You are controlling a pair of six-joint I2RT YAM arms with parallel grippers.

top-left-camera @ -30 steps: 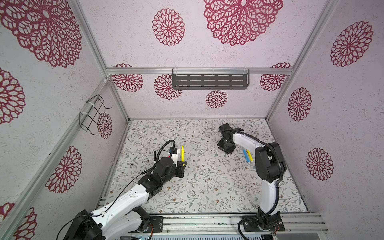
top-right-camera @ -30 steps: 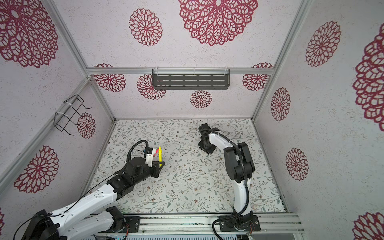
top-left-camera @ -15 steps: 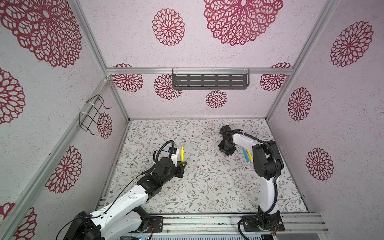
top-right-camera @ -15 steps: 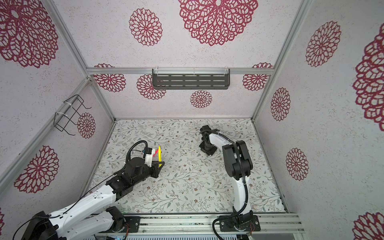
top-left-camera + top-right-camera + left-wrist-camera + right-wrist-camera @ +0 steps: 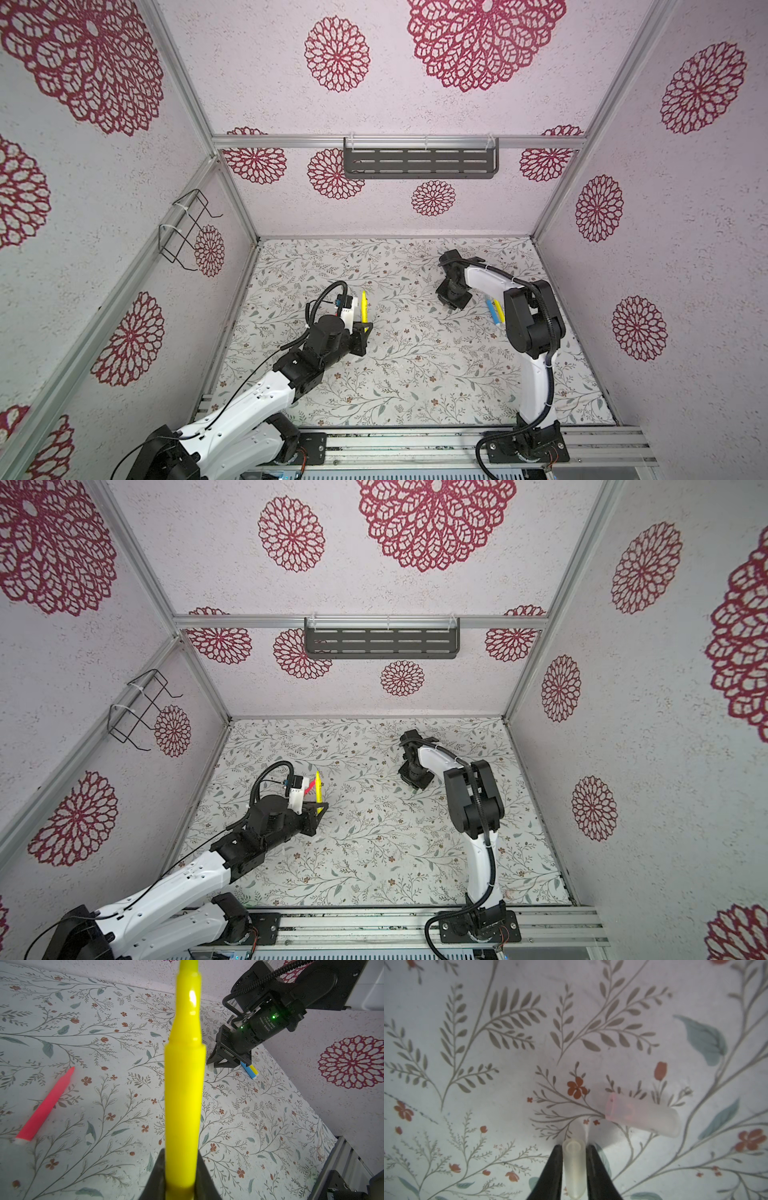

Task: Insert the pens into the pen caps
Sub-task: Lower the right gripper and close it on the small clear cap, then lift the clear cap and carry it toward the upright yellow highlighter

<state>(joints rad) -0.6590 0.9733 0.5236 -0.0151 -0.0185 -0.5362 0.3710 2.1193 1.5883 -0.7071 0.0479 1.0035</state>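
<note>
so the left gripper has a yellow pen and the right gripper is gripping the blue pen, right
Not quite. The left gripper does hold a yellow pen, but the right gripper is closed on a translucent pen cap, not the blue pen; the right wrist view shows this. The blue pen lies loose on the mat.

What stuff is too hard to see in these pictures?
- Held yellow pen: its tip is cut off by the left wrist view's top edge.
- Blue pen: partly behind the right arm in a top view.
- Red-pink pen: mostly behind the left wrist camera in a top view.
- Gripped cap: runs past the right wrist view's bottom edge; too small to spot in both top views.
</note>
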